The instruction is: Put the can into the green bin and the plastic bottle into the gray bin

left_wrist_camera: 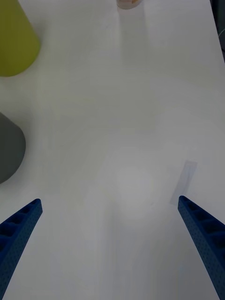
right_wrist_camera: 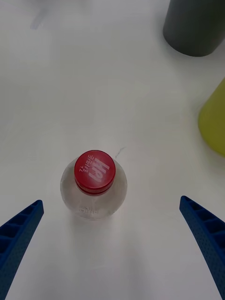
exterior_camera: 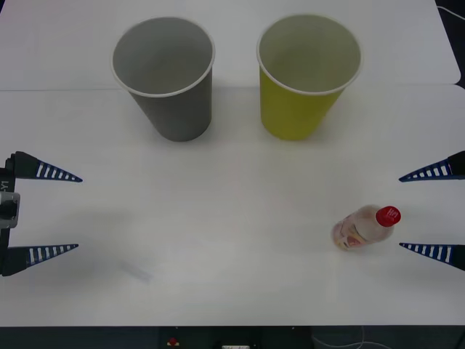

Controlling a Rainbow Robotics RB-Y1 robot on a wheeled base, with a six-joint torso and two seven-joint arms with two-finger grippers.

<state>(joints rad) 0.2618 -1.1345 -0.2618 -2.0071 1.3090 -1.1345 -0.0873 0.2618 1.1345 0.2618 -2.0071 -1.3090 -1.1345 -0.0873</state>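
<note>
Over on the left edge of the white table (exterior_camera: 232,276), the left gripper (exterior_camera: 62,212) hangs with its blue ribbed fingers (exterior_camera: 54,174) spread wide, nothing between them but bare tabletop, tips aimed toward the middle. Moving right, the gray bin (exterior_camera: 168,76) stands upright at the back of the table, mouth open to the camera, and just beside it, a small gap between them, the green bin (exterior_camera: 304,75) stands upright as well, pale inside showing. Further right and nearer the front, well apart from both bins, the plastic bottle (exterior_camera: 365,226) stands on its base, long axis vertical, red cap (right_wrist_camera: 95,171) pointing straight up; the right wrist view looks down onto that cap with the clear shoulders ringing it. At the right edge, the right gripper (exterior_camera: 418,212) is wide open too, its fingers (right_wrist_camera: 206,229) to either side of the bottle's line but apart from it, gripping nothing, tips just short of the bottle.
</note>
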